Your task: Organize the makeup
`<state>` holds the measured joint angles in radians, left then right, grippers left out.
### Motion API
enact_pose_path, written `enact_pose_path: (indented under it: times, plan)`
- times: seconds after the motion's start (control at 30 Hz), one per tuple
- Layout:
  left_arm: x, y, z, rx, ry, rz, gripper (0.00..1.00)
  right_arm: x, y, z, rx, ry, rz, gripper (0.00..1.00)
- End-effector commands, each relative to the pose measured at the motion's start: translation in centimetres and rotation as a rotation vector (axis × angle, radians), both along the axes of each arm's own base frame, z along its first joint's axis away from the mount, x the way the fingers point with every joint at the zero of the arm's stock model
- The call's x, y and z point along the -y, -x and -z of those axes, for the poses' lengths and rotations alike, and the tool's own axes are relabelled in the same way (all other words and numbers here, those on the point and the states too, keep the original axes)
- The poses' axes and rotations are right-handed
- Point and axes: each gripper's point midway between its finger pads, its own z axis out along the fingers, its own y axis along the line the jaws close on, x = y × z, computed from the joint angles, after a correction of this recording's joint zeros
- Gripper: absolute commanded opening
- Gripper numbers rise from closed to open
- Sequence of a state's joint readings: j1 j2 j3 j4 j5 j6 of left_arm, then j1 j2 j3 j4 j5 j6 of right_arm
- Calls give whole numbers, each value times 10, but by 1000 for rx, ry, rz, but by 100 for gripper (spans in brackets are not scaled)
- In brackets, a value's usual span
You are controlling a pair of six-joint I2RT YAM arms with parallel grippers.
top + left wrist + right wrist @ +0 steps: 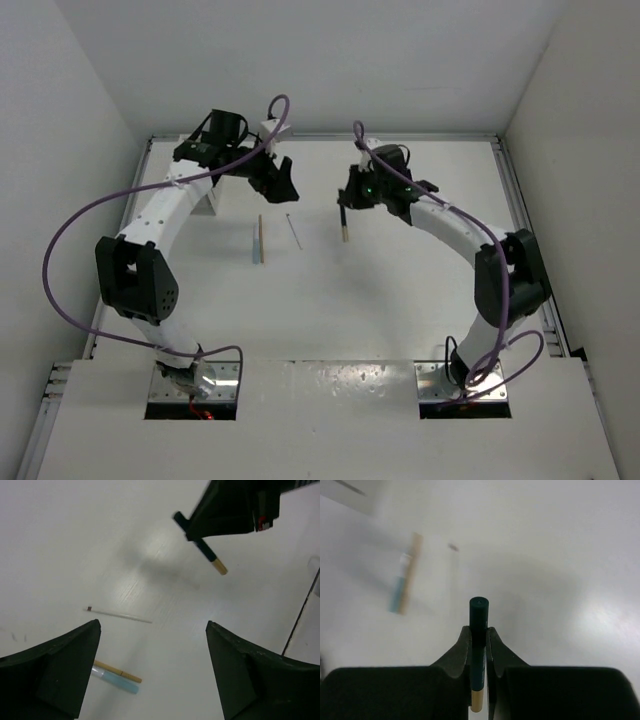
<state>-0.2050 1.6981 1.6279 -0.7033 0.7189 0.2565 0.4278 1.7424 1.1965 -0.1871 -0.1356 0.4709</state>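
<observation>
My right gripper point(345, 200) is shut on the black stick with a copper tip point(344, 225) and holds it above the table; it also shows in the right wrist view point(479, 645) and in the left wrist view point(205, 547). The tan stick point(261, 238) and the pale blue stick point(256, 243) lie side by side left of centre, also seen in the left wrist view as tan point(118, 671) and blue point(116, 680). The thin silvery-white stick point(293, 231) lies just right of them. My left gripper point(280, 188) is open and empty above the back left. The pink stick is out of view.
A white rack point(208, 200) stands at the back left, mostly hidden under my left arm. The table's back edge runs just behind both grippers, with white walls on three sides.
</observation>
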Motion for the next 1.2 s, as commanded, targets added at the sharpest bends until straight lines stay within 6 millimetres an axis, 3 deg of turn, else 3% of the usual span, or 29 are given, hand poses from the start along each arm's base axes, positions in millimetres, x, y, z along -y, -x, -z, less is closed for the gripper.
enact_pose_path:
  times: [0.0, 0.03, 0.07, 0.17, 0.3, 0.47, 0.57, 0.6, 0.67, 0.7, 0.8, 1.03, 1.13, 1.17]
  plan:
    - [33, 20, -16, -14, 85, 120, 96, -73, -24, -139, 374, -275, -213, 0]
    - [37, 19, -22, 8, 90, 130, 96, -95, -21, -157, 392, -330, -254, 0]
    - [43, 22, -25, 8, 96, 139, 96, -93, -26, -163, 398, -345, -241, 0]
    - [51, 26, -34, 14, 127, 173, 96, -111, -20, -178, 444, -411, -258, 0]
    - [50, 22, -26, -7, 125, 137, 96, -121, -20, -199, 478, -507, -246, 0]
    - [45, 14, -29, -14, 150, 97, 94, -128, -7, -188, 459, -502, -263, 0]
    - [45, 17, -21, -31, 148, 106, 71, -126, -4, -183, 438, -532, -236, 0]
    - [45, 17, -17, -34, 147, 106, 52, -127, -3, -182, 433, -540, -234, 0]
    - [45, 17, -14, -37, 147, 106, 33, -130, 0, -181, 411, -569, -232, 0]
    - [41, 15, -14, -36, 147, 97, 17, -130, -1, -181, 411, -577, -231, 0]
    - [38, 16, -13, -37, 153, 94, 5, -127, -1, -179, 411, -582, -213, 0]
    - [30, 15, -14, -38, 160, 83, 0, -125, -6, -180, 411, -595, -189, 0]
    - [17, 8, -14, -35, 161, 49, 0, -120, -11, -179, 391, -620, -175, 68]
    - [12, 1, -18, -11, 158, 30, 0, -118, -12, -180, 391, -623, -167, 99]
